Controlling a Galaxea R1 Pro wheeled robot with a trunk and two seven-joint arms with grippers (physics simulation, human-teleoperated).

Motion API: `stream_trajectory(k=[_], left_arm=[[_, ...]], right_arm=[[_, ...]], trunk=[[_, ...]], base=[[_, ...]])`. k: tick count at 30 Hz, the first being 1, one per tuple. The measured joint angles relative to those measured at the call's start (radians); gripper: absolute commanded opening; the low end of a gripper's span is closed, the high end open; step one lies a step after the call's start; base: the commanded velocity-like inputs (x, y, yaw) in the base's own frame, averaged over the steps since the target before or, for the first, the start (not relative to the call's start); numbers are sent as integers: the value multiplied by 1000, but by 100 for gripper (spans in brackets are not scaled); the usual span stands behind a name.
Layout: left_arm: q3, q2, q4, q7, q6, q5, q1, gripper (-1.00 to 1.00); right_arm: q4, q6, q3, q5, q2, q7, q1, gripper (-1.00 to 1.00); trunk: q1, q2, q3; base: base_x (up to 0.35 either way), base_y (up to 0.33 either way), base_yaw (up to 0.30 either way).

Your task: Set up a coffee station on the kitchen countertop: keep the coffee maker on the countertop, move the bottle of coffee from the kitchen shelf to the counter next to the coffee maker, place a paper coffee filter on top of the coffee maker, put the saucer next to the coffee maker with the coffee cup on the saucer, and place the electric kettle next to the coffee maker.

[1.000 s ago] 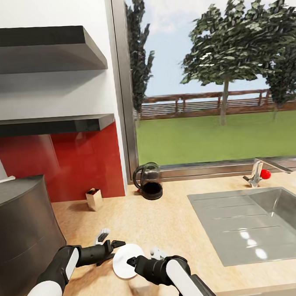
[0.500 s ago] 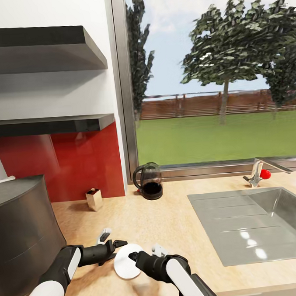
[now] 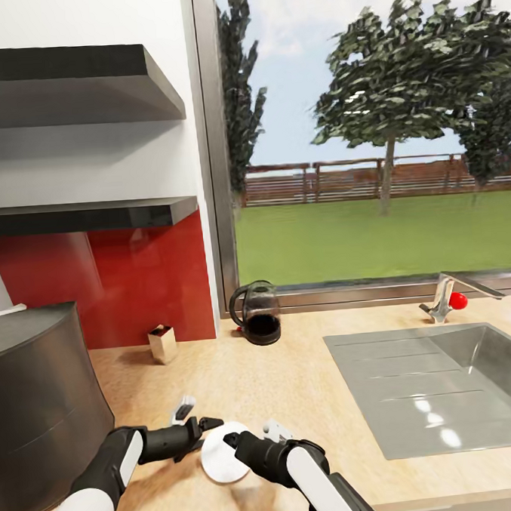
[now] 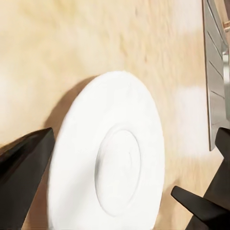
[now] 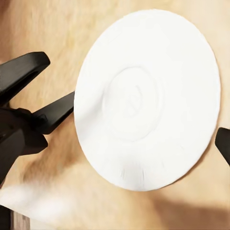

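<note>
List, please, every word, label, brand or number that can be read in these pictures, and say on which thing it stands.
There is no readable text.
The saucer is plain white.
The glass kettle shows no brand.
The small carton by the red wall is too small to read.

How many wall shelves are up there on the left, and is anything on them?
2. The upper shelf juts from the white wall left of the window; the lower shelf sits beneath it, above the red backsplash. Seen from below, so anything on top may be hidden.
</note>
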Motion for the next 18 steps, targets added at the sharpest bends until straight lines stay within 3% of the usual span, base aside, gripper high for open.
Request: stream_trajectory(k=[18], left_arm=[[-1,-14,0,1,1,-4,1,100]], right_arm=[[10,-5,0,0,0,0,0,100]], trunk=[[0,0,0]], base=[[0,0,0]])
